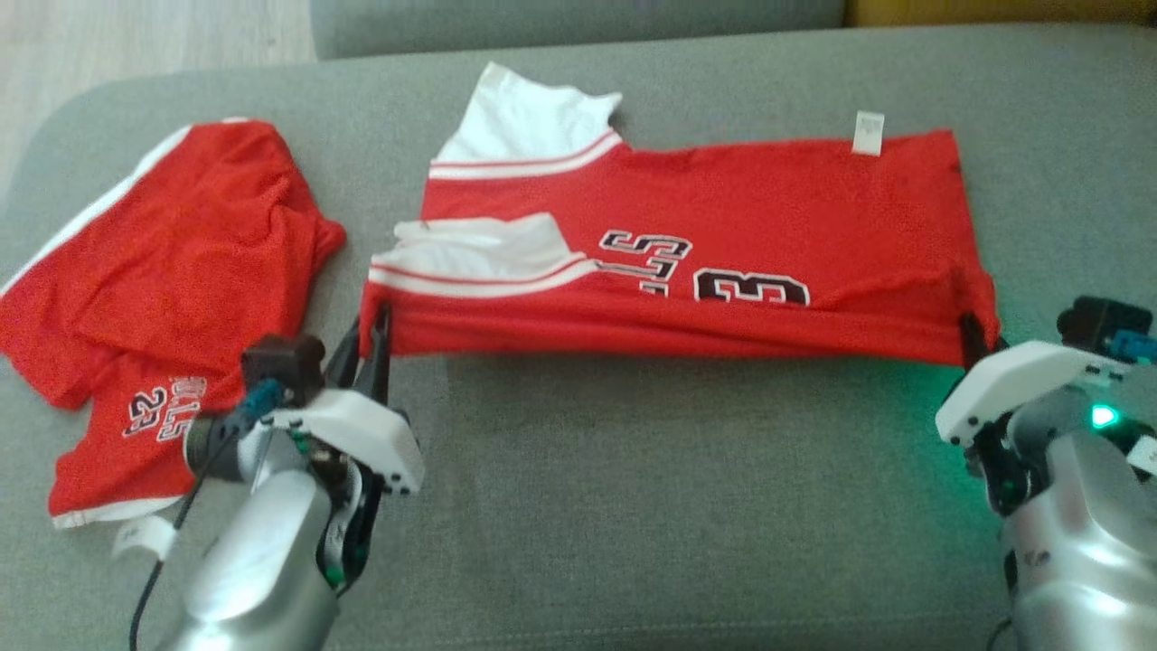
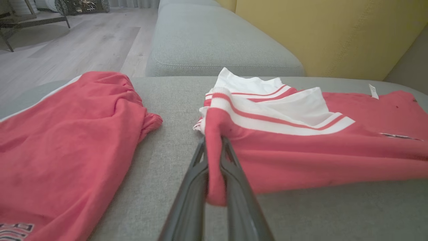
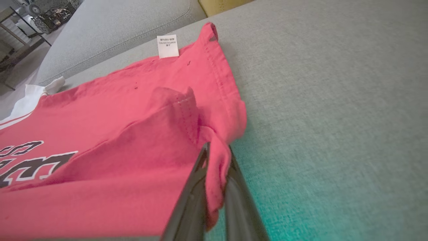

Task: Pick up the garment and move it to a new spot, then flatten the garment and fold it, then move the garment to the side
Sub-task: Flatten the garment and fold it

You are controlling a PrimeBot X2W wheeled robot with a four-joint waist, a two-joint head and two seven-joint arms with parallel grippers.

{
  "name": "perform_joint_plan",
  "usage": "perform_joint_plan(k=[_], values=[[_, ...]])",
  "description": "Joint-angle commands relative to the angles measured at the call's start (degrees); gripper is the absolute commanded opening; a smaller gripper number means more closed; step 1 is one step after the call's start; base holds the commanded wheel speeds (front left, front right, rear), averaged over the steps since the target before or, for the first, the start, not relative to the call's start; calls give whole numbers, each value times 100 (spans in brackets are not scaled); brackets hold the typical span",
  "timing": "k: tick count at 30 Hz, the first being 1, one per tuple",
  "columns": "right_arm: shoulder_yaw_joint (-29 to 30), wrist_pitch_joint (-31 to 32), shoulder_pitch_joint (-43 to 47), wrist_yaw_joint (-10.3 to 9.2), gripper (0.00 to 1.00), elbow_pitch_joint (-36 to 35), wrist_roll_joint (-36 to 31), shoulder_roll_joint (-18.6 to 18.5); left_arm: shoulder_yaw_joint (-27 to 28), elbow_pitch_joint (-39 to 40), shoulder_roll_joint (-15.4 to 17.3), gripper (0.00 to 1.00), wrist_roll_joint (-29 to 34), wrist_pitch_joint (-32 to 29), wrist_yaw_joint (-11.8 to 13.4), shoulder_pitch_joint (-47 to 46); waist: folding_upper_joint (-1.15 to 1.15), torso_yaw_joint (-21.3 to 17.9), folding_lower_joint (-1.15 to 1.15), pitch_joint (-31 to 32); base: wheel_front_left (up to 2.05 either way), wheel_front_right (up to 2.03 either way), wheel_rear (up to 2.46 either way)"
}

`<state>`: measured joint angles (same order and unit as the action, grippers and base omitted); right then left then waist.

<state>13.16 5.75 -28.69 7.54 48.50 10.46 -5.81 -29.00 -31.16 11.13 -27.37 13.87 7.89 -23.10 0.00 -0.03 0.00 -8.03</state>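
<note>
Clamped on jersey (image 1: 768, 208) bottom corners: left gripper (image 1: 380, 318), right gripper (image 1: 970, 327). At left, apart, second red garment (image 1: 181, 262); lettering (image 1: 723, 276) partly folded under.

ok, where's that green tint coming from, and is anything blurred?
Head view: a green light on the right arm tints the sofa beside it; whole frame slightly soft. Right wrist view: same teal cast on the sofa lower right; jaws blurred up close. Left wrist view: no tint, even light, jaws soft, shirt sharp.
</note>
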Motion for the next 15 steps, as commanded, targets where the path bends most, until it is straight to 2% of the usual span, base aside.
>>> perform_joint_plan(k=[1, 7, 15], values=[[-103, 8, 55, -5, 0, -285, 109, -167, 230, 71, 269, 0, -71, -13, 63, -37, 0, -6, 0, 191, 0, 0, 0], [-476, 230, 515, -5, 0, -624, 404, -203, 125, 104, 308, 0, -284, -341, -109, 422, 0, -56, 0, 520, 0, 0, 0], [-894, 849, 1303, -5, 0, -1449, 991, -475, -75, 764, 647, 0, -531, -985, -290, 1330, 0, -117, 0, 826, 0, 0, 0]])
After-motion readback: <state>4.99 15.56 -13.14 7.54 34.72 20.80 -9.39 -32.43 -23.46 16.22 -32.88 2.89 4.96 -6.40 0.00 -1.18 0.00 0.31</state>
